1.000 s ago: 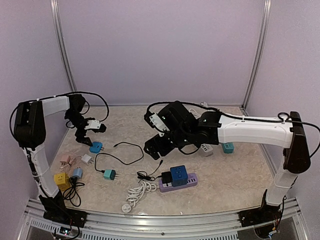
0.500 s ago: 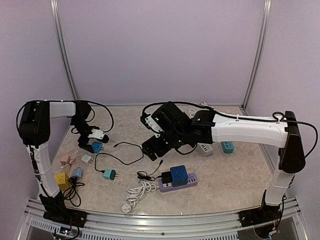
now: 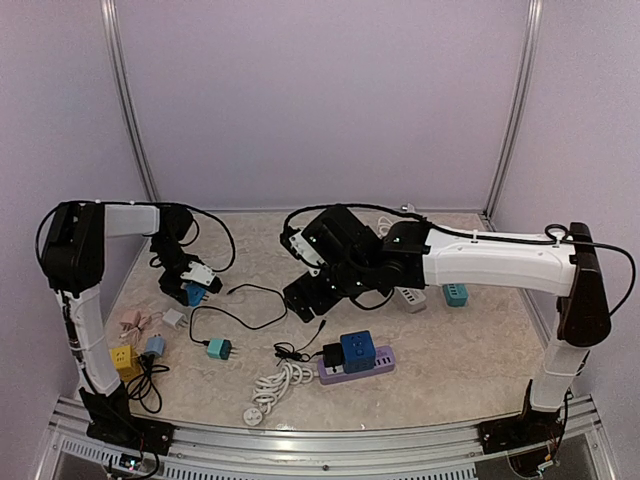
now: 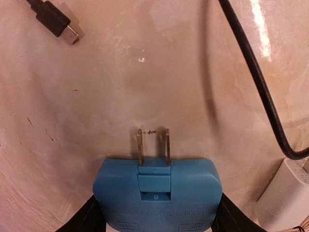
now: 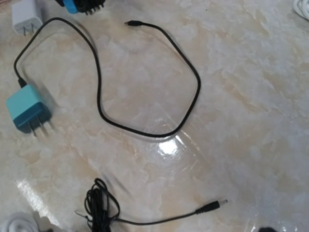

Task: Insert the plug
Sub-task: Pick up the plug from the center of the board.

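- Looking down from the top camera: left pincer (image 3: 189, 291) is low at the table's left side, right on the blue plug (image 3: 195, 296), which lies on the table.
- Purple power strip (image 3: 368, 368) sits well apart from it, front centre, with a blue cube adapter (image 3: 357, 350) and a black plug (image 3: 332, 355) on it.
- Right pincer (image 3: 304, 296) hangs mid-table, above the black cable loop (image 3: 262, 300); apart or together, cannot tell from here.
- Teal charger (image 3: 218, 348) lies between the two pincers, nearer the front edge.
- Left wrist camera: the plug fills the bottom of the view, flat on the marble, with two brass prongs pointing away from the camera.
- Dark fingers (image 4: 91, 218) sit against both side walls of the plug body, so it reads as clamped.
- USB connector (image 4: 56, 21) is top left, a white charger (image 4: 288, 192) just beside the plug at lower right.
- Right wrist camera: its own fingers are not clearly in view, so its state stays unknown.
- It shows the cable loop running to the teal charger, and a thin lead with a barrel tip (image 5: 211, 208) near the bottom.
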### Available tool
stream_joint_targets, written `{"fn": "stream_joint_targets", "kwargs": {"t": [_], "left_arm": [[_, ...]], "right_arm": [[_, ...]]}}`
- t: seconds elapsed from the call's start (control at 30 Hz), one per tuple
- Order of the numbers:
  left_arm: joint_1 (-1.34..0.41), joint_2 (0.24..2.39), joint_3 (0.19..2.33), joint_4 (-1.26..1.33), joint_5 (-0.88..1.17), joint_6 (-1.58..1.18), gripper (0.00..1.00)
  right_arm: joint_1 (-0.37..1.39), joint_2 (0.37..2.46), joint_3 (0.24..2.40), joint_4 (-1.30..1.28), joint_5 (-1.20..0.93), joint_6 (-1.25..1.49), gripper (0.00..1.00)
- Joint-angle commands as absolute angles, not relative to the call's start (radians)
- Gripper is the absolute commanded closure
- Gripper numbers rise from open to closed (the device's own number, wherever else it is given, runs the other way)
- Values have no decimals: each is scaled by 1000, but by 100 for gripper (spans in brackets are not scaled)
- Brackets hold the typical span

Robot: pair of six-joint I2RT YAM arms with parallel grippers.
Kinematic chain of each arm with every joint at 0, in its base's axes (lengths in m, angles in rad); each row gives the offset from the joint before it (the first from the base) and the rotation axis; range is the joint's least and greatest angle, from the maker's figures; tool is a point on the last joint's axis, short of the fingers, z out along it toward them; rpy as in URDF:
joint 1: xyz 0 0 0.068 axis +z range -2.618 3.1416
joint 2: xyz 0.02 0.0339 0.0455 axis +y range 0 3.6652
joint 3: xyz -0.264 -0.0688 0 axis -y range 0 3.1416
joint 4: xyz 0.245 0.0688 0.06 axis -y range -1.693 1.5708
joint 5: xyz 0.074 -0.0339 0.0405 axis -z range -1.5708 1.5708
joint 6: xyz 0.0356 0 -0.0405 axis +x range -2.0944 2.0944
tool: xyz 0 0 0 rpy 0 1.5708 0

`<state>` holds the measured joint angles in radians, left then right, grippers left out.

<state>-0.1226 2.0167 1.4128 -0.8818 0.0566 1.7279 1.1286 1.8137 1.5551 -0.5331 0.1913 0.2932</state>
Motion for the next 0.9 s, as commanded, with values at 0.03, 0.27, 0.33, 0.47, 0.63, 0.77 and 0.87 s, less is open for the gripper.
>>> {"fn": "stream_joint_targets", "kwargs": {"t": [0.03,0.27,0.33,0.47,0.63,0.77,0.87], "left_arm": [[-135,1975,1347,-797,68,1689,68],[-191,1809,1294,-762,74,1570,91],[-226,1734,1293,-782,55,1529,95],[-293,1589,1339,-918,6,1427,96],[-399,1443,1431,-1133,-63,1305,95],[-536,1338,1495,-1263,-196,1256,95],[-651,1278,1510,-1307,-309,1236,94]], "right_arm": [[1138,1745,1521,-502,248,329,9],[1053,1647,1439,-405,195,466,4],[1004,1630,1426,-381,147,521,5],[940,1618,1447,-317,113,575,10],[954,1730,1652,-371,89,515,15],[985,1839,1780,-336,-62,500,17],[1037,1916,1882,-353,-133,459,18]]}}
